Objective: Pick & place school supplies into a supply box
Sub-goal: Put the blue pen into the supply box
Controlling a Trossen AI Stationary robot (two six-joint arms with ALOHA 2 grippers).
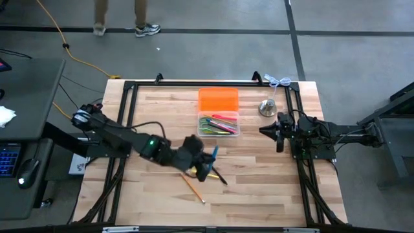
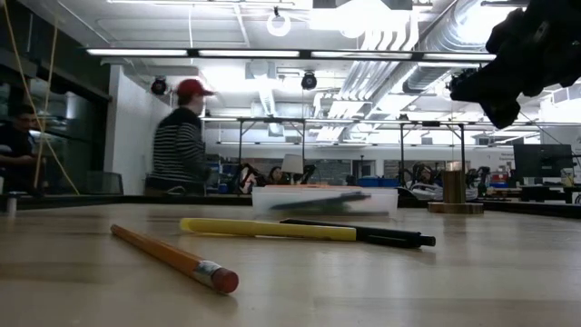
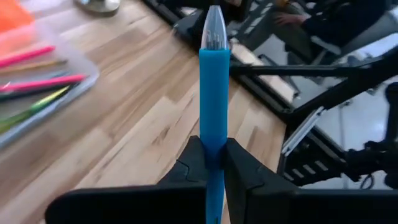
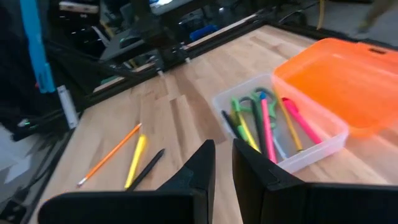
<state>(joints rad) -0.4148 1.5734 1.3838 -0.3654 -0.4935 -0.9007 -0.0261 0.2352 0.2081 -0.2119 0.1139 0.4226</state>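
Now your left gripper [image 3: 213,163], low centre of the high view, is clamped on one blue pen [image 3: 214,93]. Beneath it, three items lie loose: one orange pencil [image 1: 192,189], one yellow pen [image 2: 268,229], one black pen [image 2: 363,235]. Above sits one clear plastic tub [image 1: 218,125], holding several pens, beside one orange lid [image 1: 218,100]. Your right gripper [image 4: 223,163], fingers nearly together and empty, waits at right.

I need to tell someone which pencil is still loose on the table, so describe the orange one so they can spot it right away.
Start at the clear supply box in the middle of the wooden table. Three items lie loose nearer the front edge; the orange pencil lies closest to that edge. Unlike the yellow pen and black pen, it has an eraser tip.
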